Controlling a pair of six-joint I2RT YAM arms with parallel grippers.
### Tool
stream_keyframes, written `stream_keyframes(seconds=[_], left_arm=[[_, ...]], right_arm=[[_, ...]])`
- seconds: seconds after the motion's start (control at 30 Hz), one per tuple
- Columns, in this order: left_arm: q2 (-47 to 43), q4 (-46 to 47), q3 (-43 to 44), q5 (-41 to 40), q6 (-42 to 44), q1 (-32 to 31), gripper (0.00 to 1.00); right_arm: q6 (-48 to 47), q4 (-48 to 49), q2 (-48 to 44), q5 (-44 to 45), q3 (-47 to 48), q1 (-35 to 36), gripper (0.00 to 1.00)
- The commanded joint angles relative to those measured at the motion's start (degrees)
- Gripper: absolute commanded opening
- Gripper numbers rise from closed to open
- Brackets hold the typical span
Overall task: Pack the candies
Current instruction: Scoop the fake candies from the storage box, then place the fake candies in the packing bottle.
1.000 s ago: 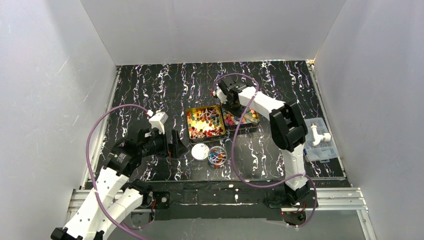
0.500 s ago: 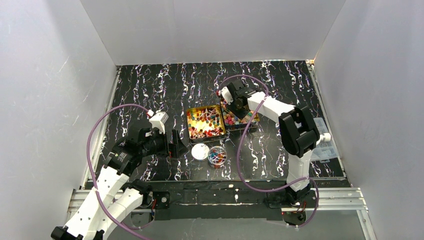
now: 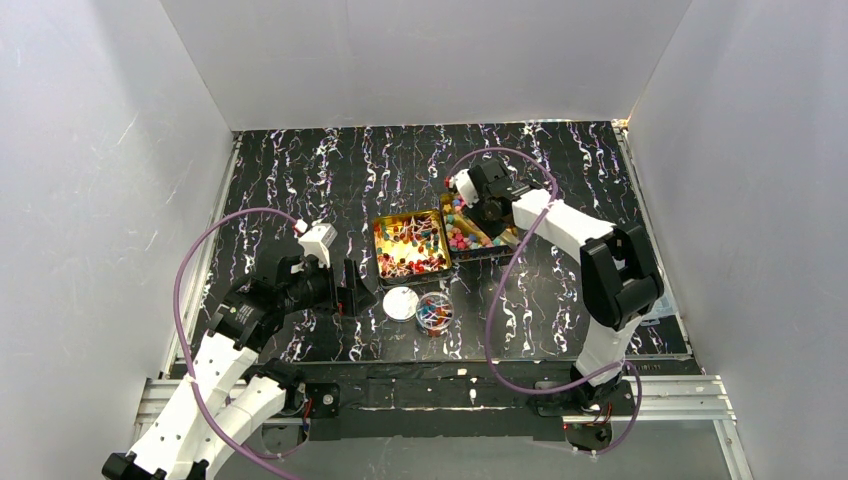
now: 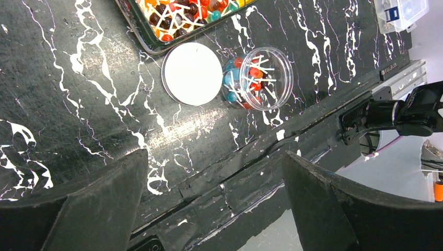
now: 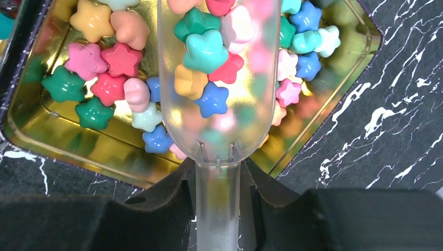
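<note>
While the left gripper (image 4: pixel 214 162) hung wide open and empty at the lower left of the top view, a jar (image 4: pixel 258 77) and white lid (image 4: pixel 192 73) sat just beyond. Farther back, near the middle, the right gripper (image 5: pixel 218 178) pinched the handle of a clear scoop (image 5: pixel 219 104); candies (image 5: pixel 206 49) filled the scoop and the gold tin (image 5: pixel 31 128) under it.

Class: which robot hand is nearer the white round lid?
Left. The left hand hovers just left of the lid; the right hand is farther back, over the tin of star candies.
</note>
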Motion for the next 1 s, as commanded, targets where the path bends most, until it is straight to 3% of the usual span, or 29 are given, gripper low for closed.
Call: stream_keyframes(seconds=[0.0, 0.53, 0.97], left_arm=[[0.06, -0.14, -0.55, 0.71, 0.34, 0.21, 0.98], [-0.86, -0.01, -0.55, 1.05, 0.44, 0.21, 0.98], [-2.10, 0.21, -0.72, 1.16, 0.40, 0.16, 0.98]], right_arm=[[0.90, 2.11, -5.21, 0.62, -1.06, -0.28, 0.01], [4.19, -3.17, -21.34, -6.58, -5.73, 0.70, 0.01], [10.98, -12.90, -30.55, 1.04, -5.28, 14.00, 0.01]])
